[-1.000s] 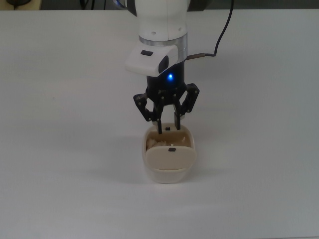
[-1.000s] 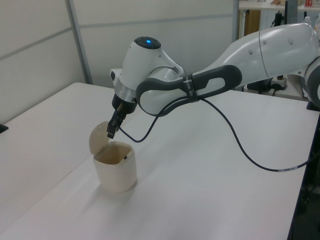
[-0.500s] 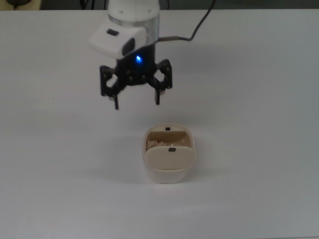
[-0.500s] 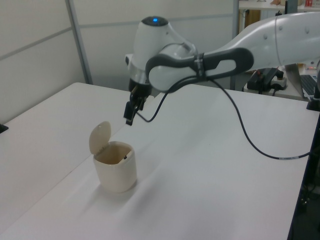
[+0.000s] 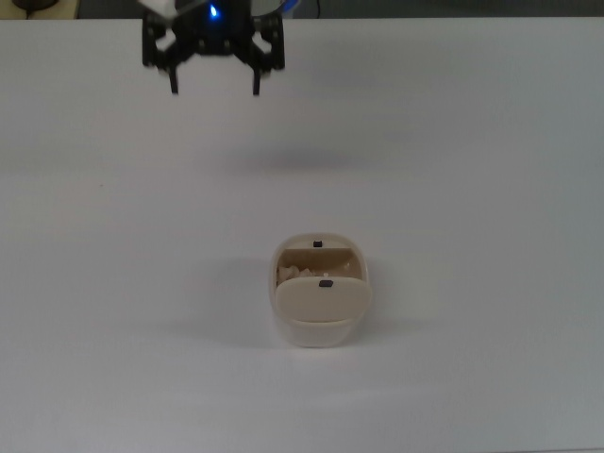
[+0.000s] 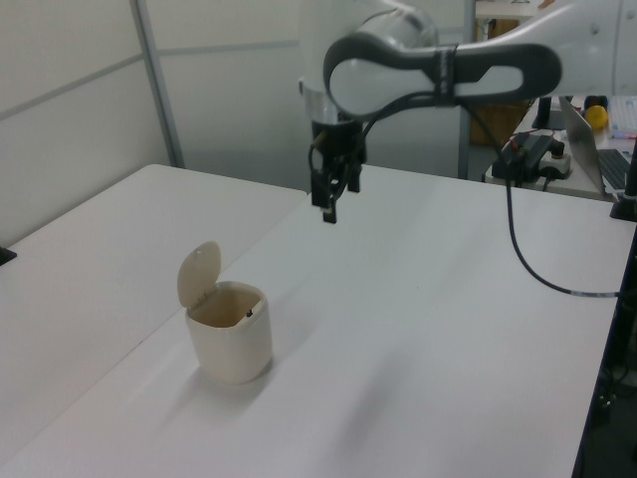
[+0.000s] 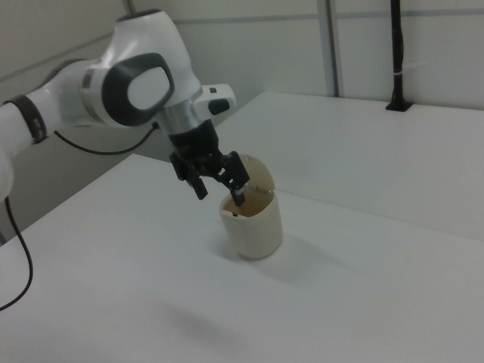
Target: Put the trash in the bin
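My fingers point(image 5: 214, 83) are spread and hold nothing. The trash point(image 5: 300, 274) sits in the bin point(image 5: 319, 326). Swinging low could knock it over.

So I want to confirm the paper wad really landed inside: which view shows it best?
The top view: it looks straight down into the open bin, where the trash lies off-white against the tan interior. The left view shows only the rim and the raised lid, and the right view has the end effector across the opening, so neither shows the wad.

White table point(image 6: 418, 329), pale panelled walls point(image 6: 70, 90)
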Action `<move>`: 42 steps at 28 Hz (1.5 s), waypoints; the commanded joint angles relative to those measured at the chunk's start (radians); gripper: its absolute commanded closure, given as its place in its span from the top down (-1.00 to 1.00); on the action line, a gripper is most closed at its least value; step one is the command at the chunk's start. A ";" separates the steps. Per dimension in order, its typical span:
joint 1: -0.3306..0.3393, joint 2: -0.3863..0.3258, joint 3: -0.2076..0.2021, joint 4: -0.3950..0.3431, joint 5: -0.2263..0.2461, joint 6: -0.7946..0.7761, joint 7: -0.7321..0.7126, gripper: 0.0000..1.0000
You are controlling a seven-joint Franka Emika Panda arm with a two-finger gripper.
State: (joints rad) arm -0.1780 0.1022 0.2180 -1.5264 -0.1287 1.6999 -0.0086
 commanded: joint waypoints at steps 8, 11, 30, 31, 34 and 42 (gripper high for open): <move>0.002 -0.139 -0.068 -0.026 0.023 -0.224 0.036 1.00; 0.002 -0.147 -0.091 -0.026 0.050 -0.224 0.027 1.00; 0.017 -0.147 -0.098 -0.051 0.126 -0.138 0.025 1.00; 0.025 -0.147 -0.100 -0.051 0.126 -0.132 0.025 1.00; 0.063 -0.139 -0.111 -0.054 0.126 -0.109 0.032 1.00; 0.083 -0.142 -0.146 -0.063 0.126 -0.088 0.036 1.00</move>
State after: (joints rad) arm -0.1230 -0.0237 0.1180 -1.5646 -0.0211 1.5851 0.0175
